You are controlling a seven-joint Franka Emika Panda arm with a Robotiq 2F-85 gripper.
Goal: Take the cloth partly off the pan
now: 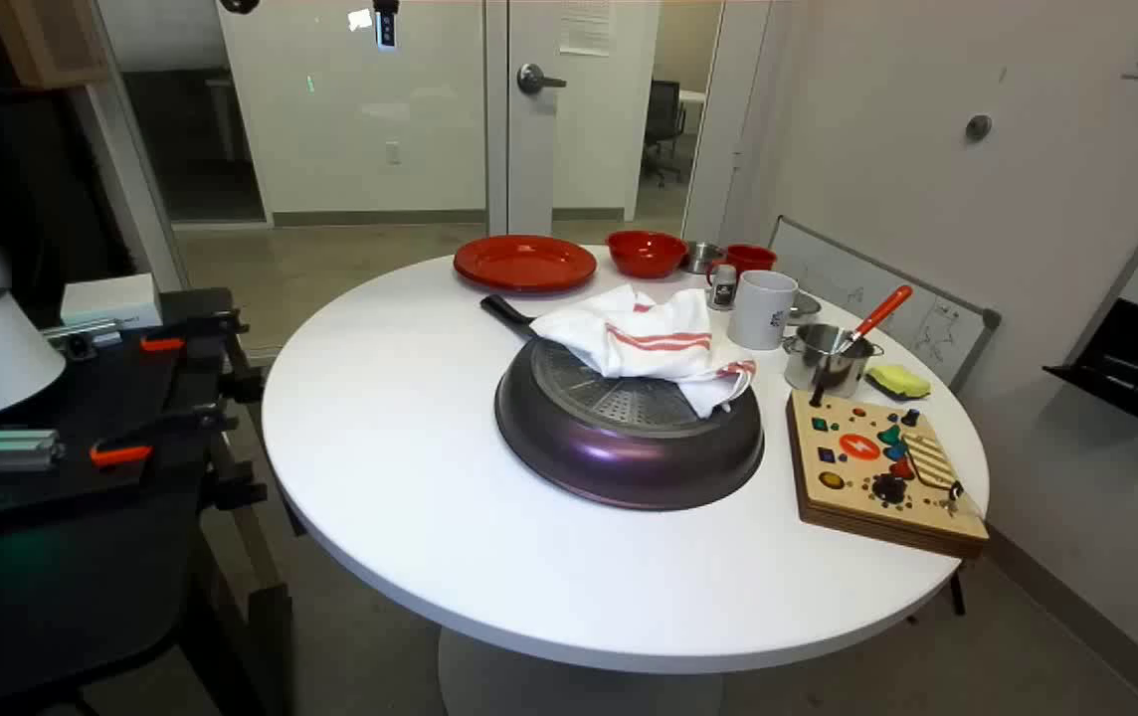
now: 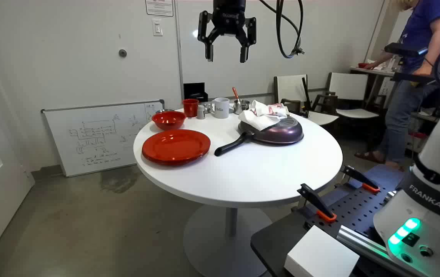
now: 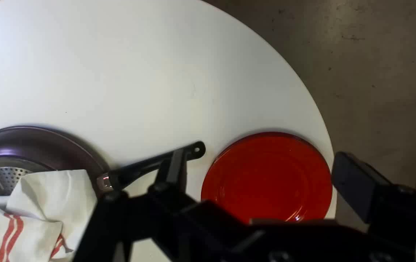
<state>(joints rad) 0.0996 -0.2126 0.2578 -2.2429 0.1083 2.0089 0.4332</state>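
We have a round white tabletop, and on it a dark pan turned base up, its handle pointing toward some red plates. Our white cloth — red-striped, bunched — rests on the pan's base, reaching near the handle's root and leaving part of the base bare. Its longer way seems to carry on roughly from the handle, though the folds make that hard to call. The claw hangs high above, well apart from the cloth, its fingers spread wide and gripping nothing. In the wrist view the plates show between those fingers, while the cloth lies outside them, at lower left — so we judge the move calls for sideways travel past the handle, then a descent onto a fold.
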